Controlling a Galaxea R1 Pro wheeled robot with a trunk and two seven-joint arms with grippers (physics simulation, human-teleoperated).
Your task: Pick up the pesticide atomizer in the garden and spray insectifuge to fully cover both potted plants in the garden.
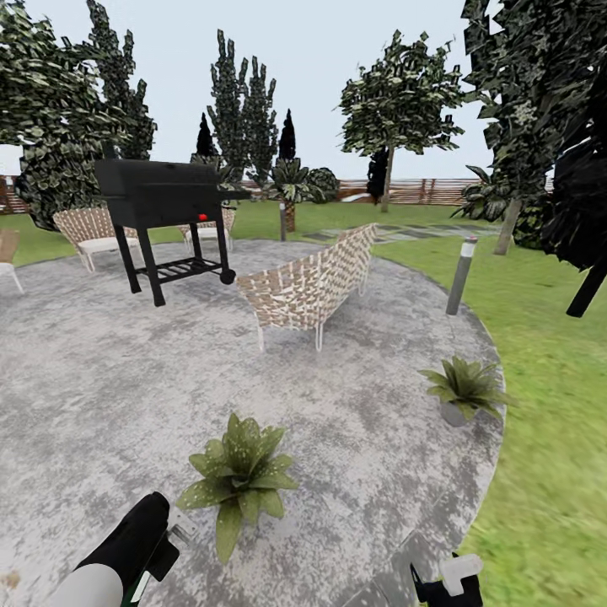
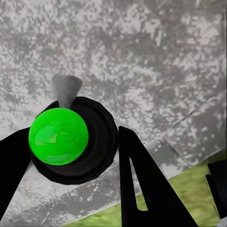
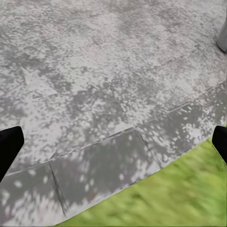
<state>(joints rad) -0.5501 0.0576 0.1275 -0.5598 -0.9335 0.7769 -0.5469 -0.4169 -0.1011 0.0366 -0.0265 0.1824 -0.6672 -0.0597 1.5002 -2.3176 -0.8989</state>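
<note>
Grill [image 1: 164, 215], wicker bench [image 1: 312, 282], bollard lamp [image 1: 461, 274] behind potted plants [image 1: 240, 476].

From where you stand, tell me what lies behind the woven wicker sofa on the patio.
Behind the woven wicker sofa stand a short palm-like plant, a grey bollard lamp, lawn and the brown slat fence. The paving right behind its backrest is bare.

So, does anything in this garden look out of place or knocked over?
Nothing is toppled: both speckled green potted plants stand upright on the round grey stone patio. Oddest is a bright green ball on the black object between the left jaws.
</note>
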